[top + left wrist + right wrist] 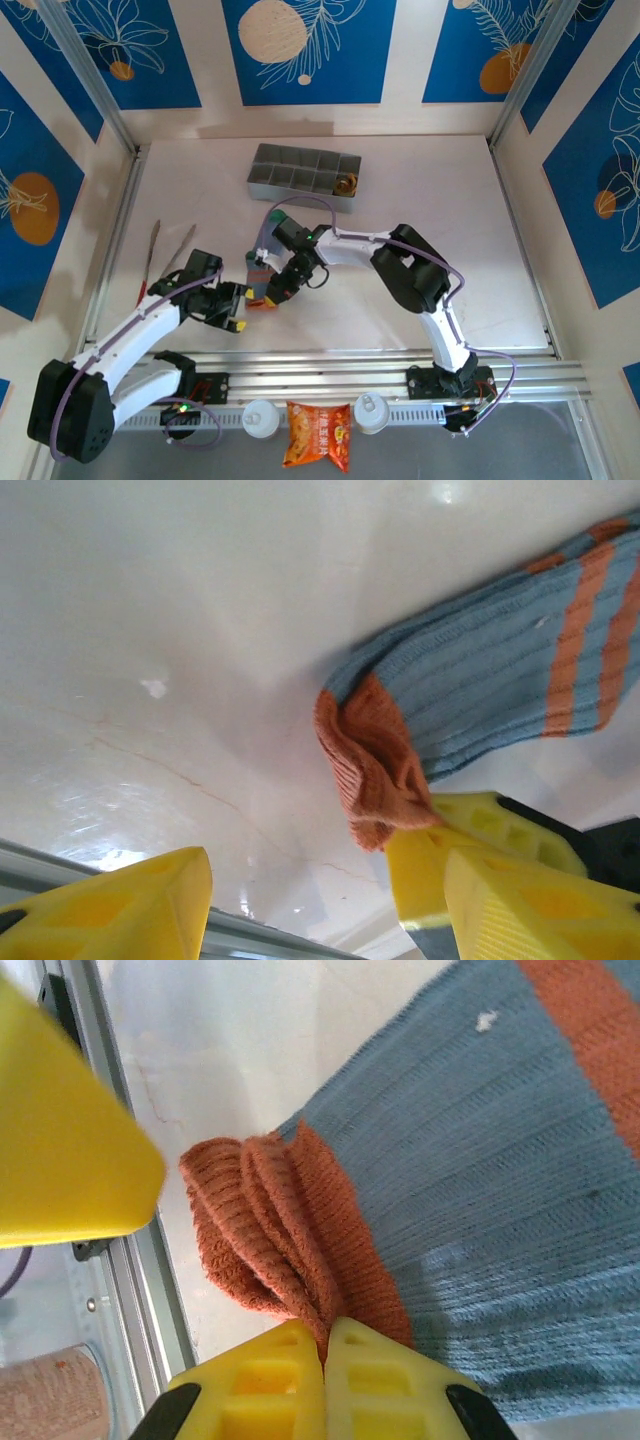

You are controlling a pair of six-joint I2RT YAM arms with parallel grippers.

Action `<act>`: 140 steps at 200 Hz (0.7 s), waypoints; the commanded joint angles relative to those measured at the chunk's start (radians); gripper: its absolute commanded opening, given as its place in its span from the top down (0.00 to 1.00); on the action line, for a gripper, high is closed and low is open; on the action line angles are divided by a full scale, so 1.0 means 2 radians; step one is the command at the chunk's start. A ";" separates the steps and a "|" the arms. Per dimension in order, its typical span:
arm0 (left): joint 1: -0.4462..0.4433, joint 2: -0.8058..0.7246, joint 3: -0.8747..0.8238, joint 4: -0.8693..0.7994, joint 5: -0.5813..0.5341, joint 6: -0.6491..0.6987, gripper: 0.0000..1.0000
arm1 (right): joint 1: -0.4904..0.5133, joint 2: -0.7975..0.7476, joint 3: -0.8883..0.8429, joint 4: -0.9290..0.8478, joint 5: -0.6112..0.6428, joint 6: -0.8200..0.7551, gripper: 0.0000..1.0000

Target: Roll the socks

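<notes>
Two pincers, top view: my right gripper (272,292) and left gripper (236,312) meet mid-frame at the near end of the grey-blue sock (263,245).
Left wrist: my left jaws apart, empty; orange cuff (365,760) right of centre.
Right wrist: my right jaws clenched on the bunched cuff, bottom centre.
Progress: cuff gathered, sock flat; the rolling is all left, I judge.

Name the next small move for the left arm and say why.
Probably ease the open left end effector onto the orange cuff of the grey-blue sock and close: the right end effector pinches that cuff, while the left holds nothing.
</notes>
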 commanded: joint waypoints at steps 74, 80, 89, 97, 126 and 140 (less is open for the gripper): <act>0.001 0.108 0.030 0.085 0.003 -0.035 0.39 | -0.011 0.031 0.034 -0.047 -0.044 0.060 1.00; 0.001 0.111 0.028 0.091 0.002 -0.039 0.40 | -0.011 0.032 0.035 -0.047 -0.045 0.061 1.00; 0.001 0.115 0.028 0.100 0.001 -0.043 0.42 | -0.012 0.033 0.038 -0.048 -0.046 0.063 1.00; 0.002 0.121 0.032 0.103 0.000 -0.043 0.43 | -0.013 0.033 0.040 -0.049 -0.048 0.063 1.00; 0.002 0.155 0.050 0.069 0.000 -0.029 0.56 | -0.013 0.030 0.041 -0.047 -0.044 0.058 1.00; 0.003 0.163 0.051 0.040 -0.008 -0.033 0.67 | -0.014 0.028 0.042 -0.048 -0.041 0.055 1.00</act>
